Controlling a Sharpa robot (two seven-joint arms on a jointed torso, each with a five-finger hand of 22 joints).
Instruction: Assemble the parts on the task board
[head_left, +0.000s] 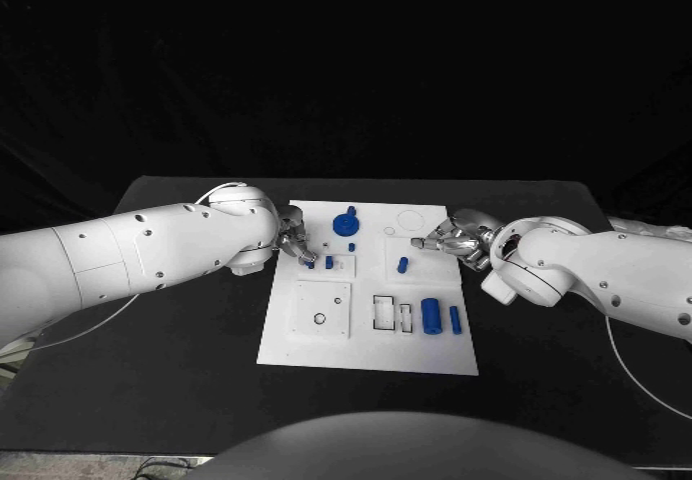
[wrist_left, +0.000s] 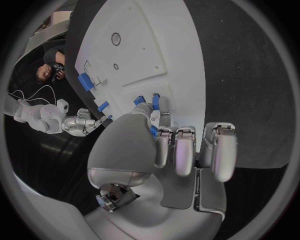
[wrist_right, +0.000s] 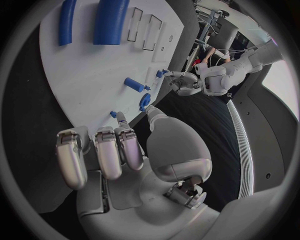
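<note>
— Step in hand, judging from the layout?

— Early peg work, most likely. Silver many-fingered left hand (head_left: 296, 243) over the left edge of the white rectangular task board (head_left: 361, 350), just beside two small upright blue pegs (head_left: 319, 263). Silver right hand (head_left: 454, 240) at the opposite edge, near a short blue peg lying flat (head_left: 402, 265).

— Fingers?

— Left fingers (wrist_left: 184, 155) curled in close, with a speck of blue by the thumb. Cannot tell whether pinched or merely behind. Right fingers (wrist_right: 106, 155) curled too, tips close to a tiny blue stub (wrist_right: 114, 114). Again impossible to call as held or free.

— Rest of the parts?

— Round blue knob (head_left: 346, 222) near the far end of the board, between the two hands. Thick blue cylinder (head_left: 431, 316) and thin blue rod (head_left: 456, 319) side by side near the right edge. Just left of them, open rectangular slots (head_left: 384, 312). Small black ring (head_left: 319, 320) on the square panel. Plenty unassembled, by the look of it.

— Next move?

— Probably a fine pinch on one upright peg, then a straight seat into its hole. Worth keeping the curled fingers off the neighbouring peg.

— Surface and room?

— Matte black tabletop (head_left: 173, 330), dark drape (head_left: 346, 90) behind, thin white cable (head_left: 87, 320) trailing below the left arm.
</note>
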